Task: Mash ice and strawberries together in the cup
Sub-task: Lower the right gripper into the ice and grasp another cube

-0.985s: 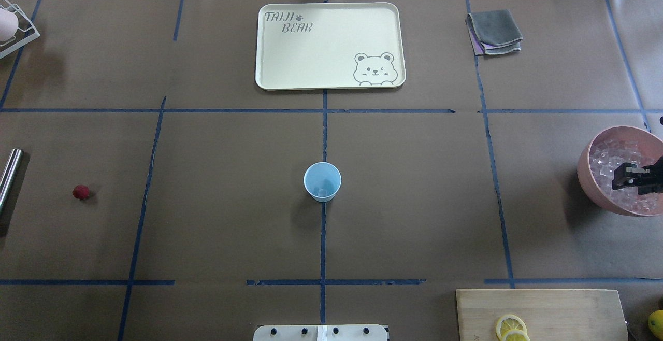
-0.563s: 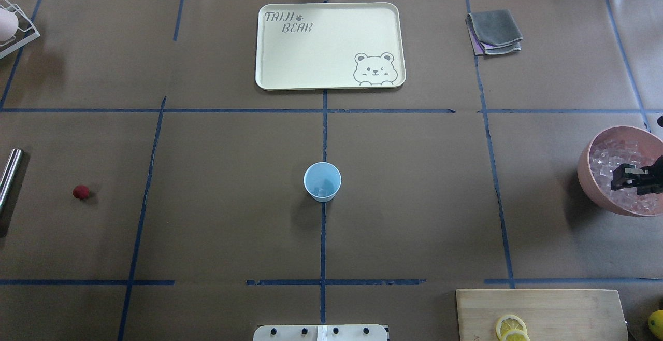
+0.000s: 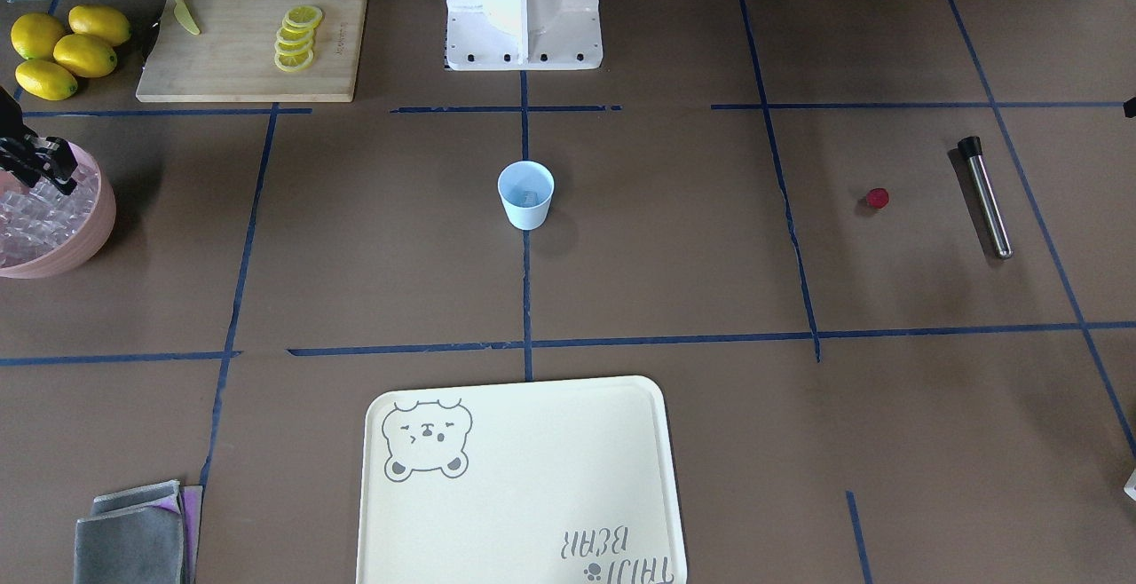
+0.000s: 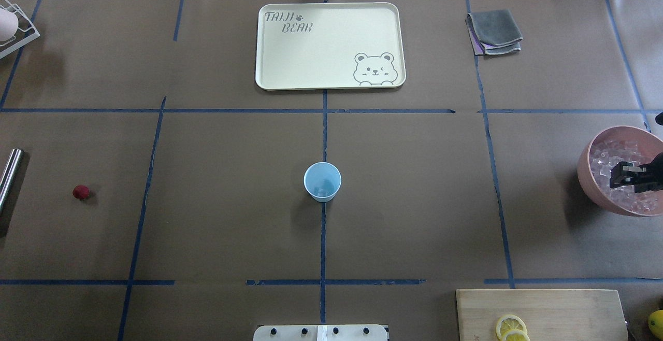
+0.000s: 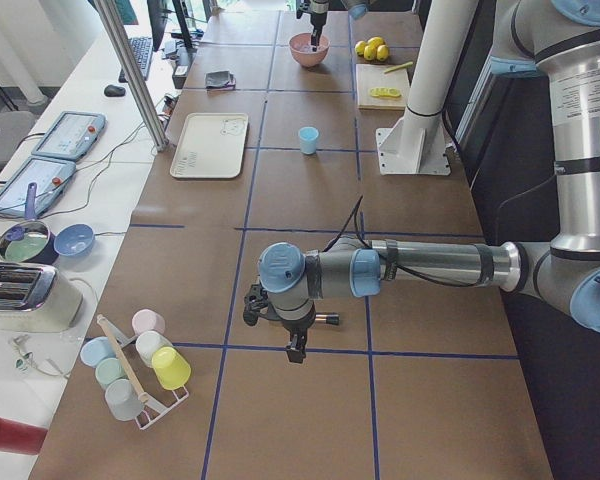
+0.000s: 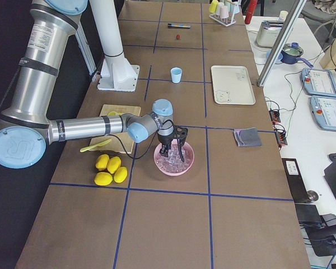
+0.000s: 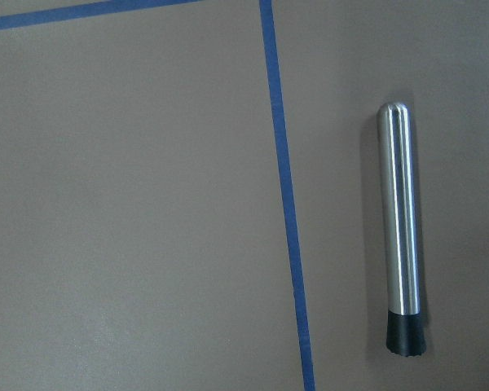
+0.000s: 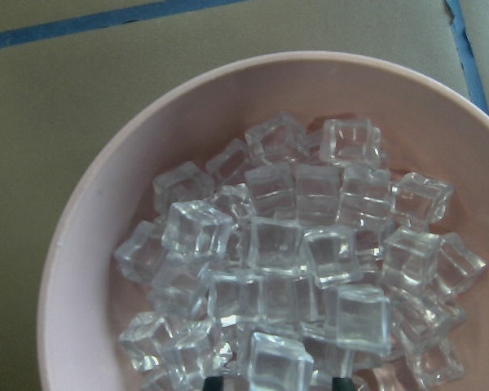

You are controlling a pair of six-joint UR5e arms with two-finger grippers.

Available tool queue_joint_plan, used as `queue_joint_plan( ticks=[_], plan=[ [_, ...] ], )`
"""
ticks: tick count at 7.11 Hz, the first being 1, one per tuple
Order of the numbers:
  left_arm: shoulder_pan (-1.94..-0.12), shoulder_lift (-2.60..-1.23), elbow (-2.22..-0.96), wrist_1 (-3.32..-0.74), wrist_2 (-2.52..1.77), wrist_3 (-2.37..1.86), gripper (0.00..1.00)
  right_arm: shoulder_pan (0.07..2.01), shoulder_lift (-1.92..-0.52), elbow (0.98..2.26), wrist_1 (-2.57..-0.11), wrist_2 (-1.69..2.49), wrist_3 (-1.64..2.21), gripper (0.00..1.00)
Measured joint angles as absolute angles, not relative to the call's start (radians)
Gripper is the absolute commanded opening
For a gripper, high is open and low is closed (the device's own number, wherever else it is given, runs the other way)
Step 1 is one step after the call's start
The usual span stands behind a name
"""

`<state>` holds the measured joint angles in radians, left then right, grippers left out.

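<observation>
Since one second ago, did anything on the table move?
Nothing noticeable: the right gripper stayed practically still above the ice in the pink bowl, fingers open, nothing grabbed. The cup, the strawberry and the metal rod stayed put.

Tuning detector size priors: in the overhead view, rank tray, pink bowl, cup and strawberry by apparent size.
Largest to smallest:
1. tray
2. pink bowl, partly cut off by the frame edge but still clearly bigger than the cup
3. cup
4. strawberry
No near ties.
</observation>
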<state>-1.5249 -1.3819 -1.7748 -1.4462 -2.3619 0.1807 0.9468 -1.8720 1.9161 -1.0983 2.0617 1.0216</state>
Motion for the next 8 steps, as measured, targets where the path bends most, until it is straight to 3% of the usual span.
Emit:
queue_joint_plan(
  ticks=[2,4,5,8],
  plan=[
    [-1.525,-1.381,-1.775,-1.445,-2.376,0.18,1.0,0.951,-1.872,1.916,-1.098,2.05,1.022,0.51],
    [-1.525,-1.38,-1.775,-1.445,-2.379,0.18,1.0,0.952,-1.87,1.916,-1.098,2.038,1.022,0.18],
    [-1.525,-1.38,-1.776,-1.445,-2.379,0.18,1.0,0.952,-1.87,1.916,-1.099,2.036,1.022,0.07],
    [-1.525,-1.378,-1.777,-1.445,-2.379,0.179,1.0,0.955,-1.872,1.926,-1.101,2.042,1.021,0.03]
  ],
)
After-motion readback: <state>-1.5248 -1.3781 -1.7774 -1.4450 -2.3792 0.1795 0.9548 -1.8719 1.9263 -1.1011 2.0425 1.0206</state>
